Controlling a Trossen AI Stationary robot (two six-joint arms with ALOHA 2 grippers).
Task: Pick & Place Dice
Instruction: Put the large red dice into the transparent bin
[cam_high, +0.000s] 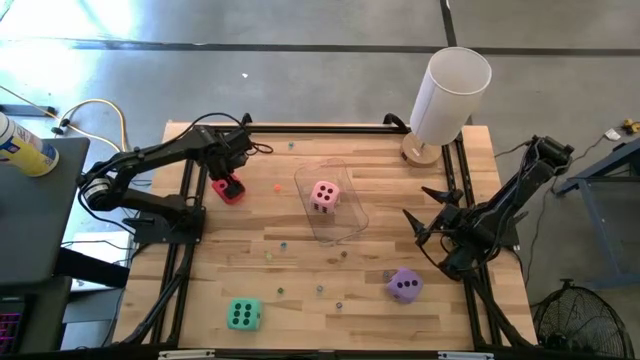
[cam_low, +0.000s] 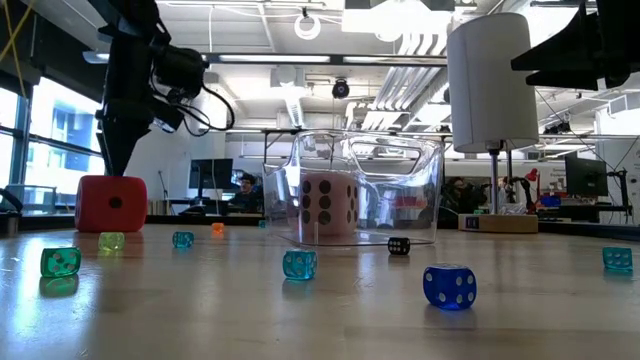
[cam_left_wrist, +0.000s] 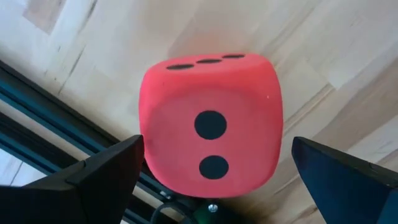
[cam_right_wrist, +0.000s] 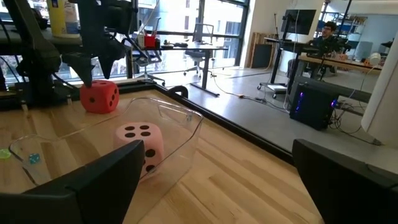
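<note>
Directly above the red die (cam_high: 228, 190), near the table's left edge, the left gripper (cam_high: 231, 176) is hovering with its fingers (cam_left_wrist: 93, 177) spread wide apart, one on each side of the cube and touching neither face. In the left wrist view the red die (cam_left_wrist: 211, 148) is sitting on the wooden table (cam_left_wrist: 348, 56) just beside the black frame rail (cam_left_wrist: 43, 124), a two-pip face turned toward the camera and a three-pip face on the adjoining side. In the low view the left gripper (cam_low: 112, 160) is pointing down just over the red die (cam_low: 111, 204).

Further out, at the table's middle, the pink die (cam_high: 324, 195) is lying inside the clear plastic bin (cam_high: 345, 225), which is resting upright. The green die (cam_high: 243, 315) is sitting near the front edge on the left, and the purple die (cam_high: 404, 285) is sitting toward the front right.

Over the right side of the table, the right gripper (cam_high: 432, 215) is waiting with its fingers open, well apart from the purple die and holding nothing. A white cylinder (cam_high: 450, 95) is standing at the far right corner. Small translucent dice (cam_low: 298, 264) and a small blue one (cam_low: 449, 286) are lying scattered across the wood
</note>
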